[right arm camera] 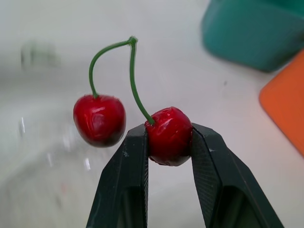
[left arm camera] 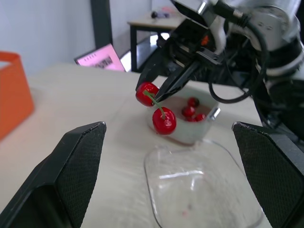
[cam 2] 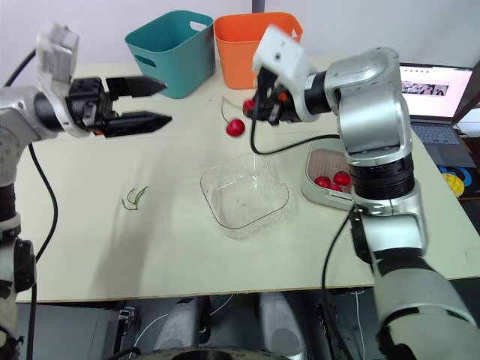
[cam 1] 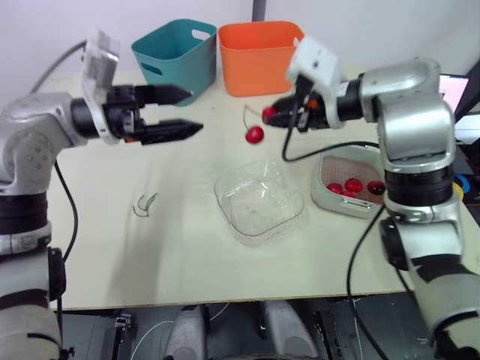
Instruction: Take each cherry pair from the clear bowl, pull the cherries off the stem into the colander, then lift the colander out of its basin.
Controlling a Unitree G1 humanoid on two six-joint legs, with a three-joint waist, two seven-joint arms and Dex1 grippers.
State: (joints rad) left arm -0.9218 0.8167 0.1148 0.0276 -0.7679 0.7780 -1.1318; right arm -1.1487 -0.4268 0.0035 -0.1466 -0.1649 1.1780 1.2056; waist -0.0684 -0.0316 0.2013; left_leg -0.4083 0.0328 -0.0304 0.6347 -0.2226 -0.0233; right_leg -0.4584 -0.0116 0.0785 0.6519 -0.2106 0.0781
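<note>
The bowl (cam 1: 259, 201) lies nearest in the head views, on the desk (cam 1: 172, 255) about midway along and toward the near edge. Left of it, well apart, lies a loose stem (cam 1: 144, 204). By the right edge stands the basin (cam 1: 321, 192) with the colander (cam 1: 352, 160) inside it and several cherries (cam 1: 352, 185) in the colander. At the far edge a teal bin (cam 1: 176, 56) and an orange bin (cam 1: 259, 56) stand side by side. A laptop (cam 2: 431, 90) sits beyond the right edge. The right gripper (cam 1: 271, 114) hovers between the bowl and the orange bin, fingers clenched on one cherry of the cherry pair (cam 1: 255, 135). The left gripper (cam 1: 195, 110) hovers over the far left part of the desk, pointing toward the right one, fingers spread.

In the left wrist view, the left fingers stand wide apart. Between them, the right gripper holds the pair in the air, with the colander behind it and the bowl nearer.

In the right wrist view, both fingers press the sides of the gripped cherry (right arm camera: 168, 135). The green stem (right arm camera: 133, 71) arches up from it and down to the free cherry (right arm camera: 99, 119), which hangs just beside one finger, apart from it.
</note>
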